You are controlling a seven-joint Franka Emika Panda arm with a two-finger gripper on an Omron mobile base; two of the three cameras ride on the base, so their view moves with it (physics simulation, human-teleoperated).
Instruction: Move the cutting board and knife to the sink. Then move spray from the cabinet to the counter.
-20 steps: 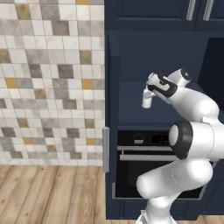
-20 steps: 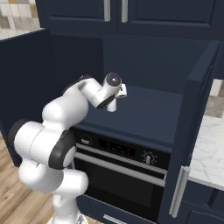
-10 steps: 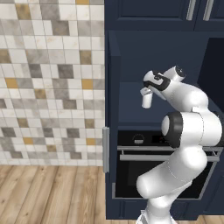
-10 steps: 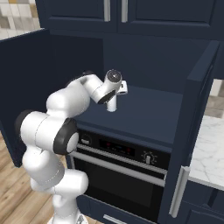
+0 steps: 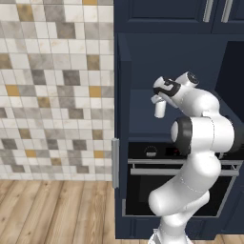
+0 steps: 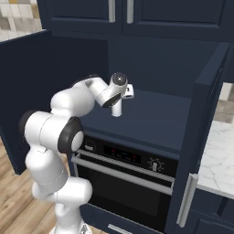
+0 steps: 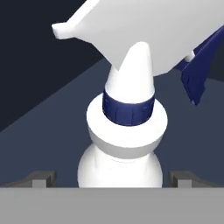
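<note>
Your jaws point(image 7: 112, 177) stand spread wide, released, with nothing gripped. In the hand view the two dark fingertips point(image 7: 41, 178) rise at either side of the spray point(image 7: 127, 131), and the bottle's white body sits between them, apart from both pads. You are looking along its neck: the navy collar ring is near the middle of the frame, and the white trigger nozzle spreads across the top, its tip pointing to the right.

From the left base view you can see the spray point(image 5: 159, 106) standing upright on the shelf of the cabinet point(image 5: 143, 57), in the niche above the built-in oven point(image 5: 181, 181). Your hand comes at it from the right and slightly above, the wrist bent down over the bottle's head.

From the right base view the spray point(image 6: 117, 109) is mostly hidden behind your wrist; its lower body shows beneath it, resting on the dark shelf surface near the niche's front edge. The cabinet door point(image 6: 201, 137) hangs open on the right, and a strip of the counter point(image 6: 217, 160) shows beyond it.
</note>
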